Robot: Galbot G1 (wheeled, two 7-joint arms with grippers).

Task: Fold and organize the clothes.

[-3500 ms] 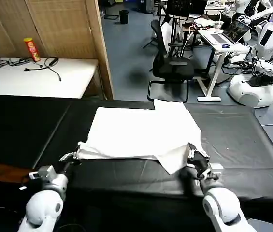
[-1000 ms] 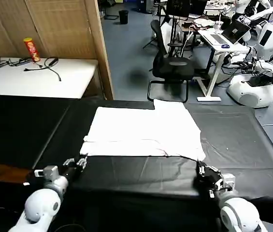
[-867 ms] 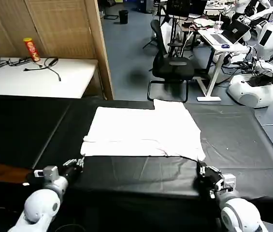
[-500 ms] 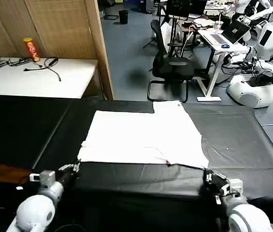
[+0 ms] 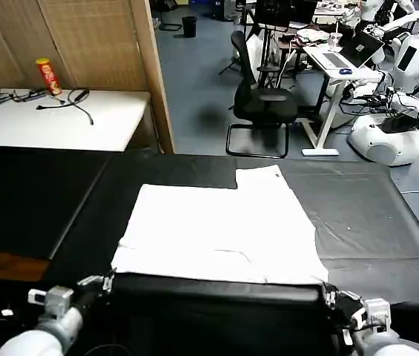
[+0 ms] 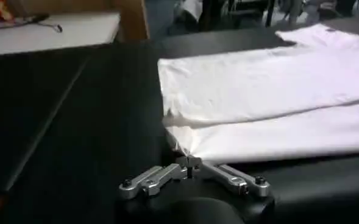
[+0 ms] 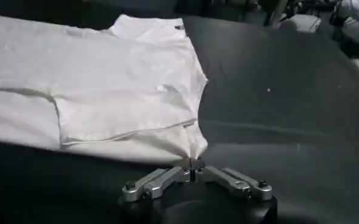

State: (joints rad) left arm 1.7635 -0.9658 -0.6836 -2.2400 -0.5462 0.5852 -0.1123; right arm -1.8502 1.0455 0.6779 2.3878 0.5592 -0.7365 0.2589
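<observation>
The clothes are one plain white T-shirt (image 5: 216, 230) lying flat on the black table (image 5: 372, 215). One sleeve points to the far side. Its near hem runs along the table's front edge. My left gripper (image 5: 101, 282) is at the near left corner of the hem, shut on the cloth. The left wrist view shows the T-shirt (image 6: 264, 97) drawn to a point between the left gripper (image 6: 190, 162) tips. My right gripper (image 5: 333, 297) holds the near right corner. There the T-shirt (image 7: 106, 79) bunches into the shut right gripper (image 7: 193, 163).
A white side table (image 5: 113, 126) with black cables and a red can (image 5: 48, 76) stands at the far left, beside a wooden partition (image 5: 150, 67). An office chair (image 5: 265, 100) and desks stand beyond the black table's far edge. Bare black surface lies on both sides of the shirt.
Both grippers have drawn back toward me, each holding a hem corner. The shirt has slid nearer, and its near edge has been pulled out straight and flat.
</observation>
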